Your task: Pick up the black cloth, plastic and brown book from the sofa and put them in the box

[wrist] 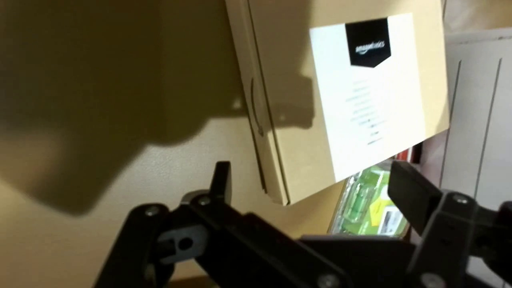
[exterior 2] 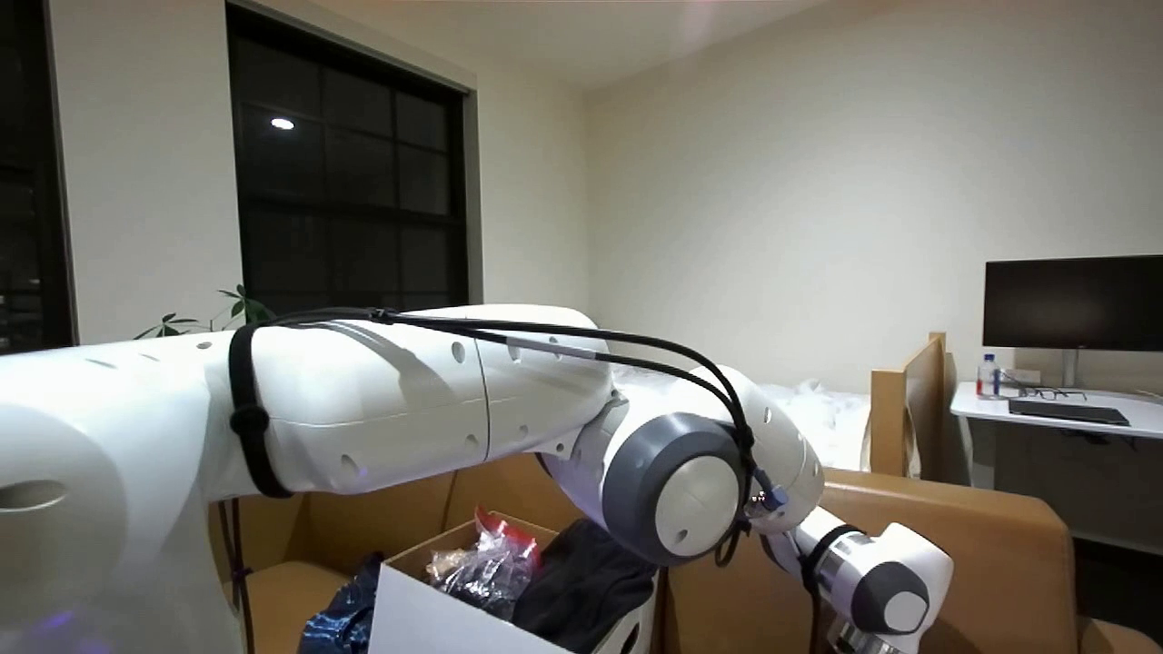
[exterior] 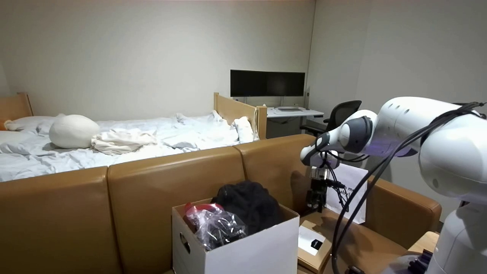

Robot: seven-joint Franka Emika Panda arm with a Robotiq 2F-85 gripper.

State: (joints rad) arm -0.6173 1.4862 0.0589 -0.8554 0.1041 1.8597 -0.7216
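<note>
The brown book is a flat brown cardboard item with a white label. It lies on the sofa beside the white box, and also shows in the wrist view. The black cloth and the clear plastic with a red edge are in the box; both cloth and plastic also show in an exterior view. My gripper is above the seat near the book. In the wrist view its fingers are wide apart with nothing held.
A green package lies between the book and the white box wall. A white bag with print stands behind the gripper against the sofa. A shiny blue bag is beside the box. The sofa backrest rises behind.
</note>
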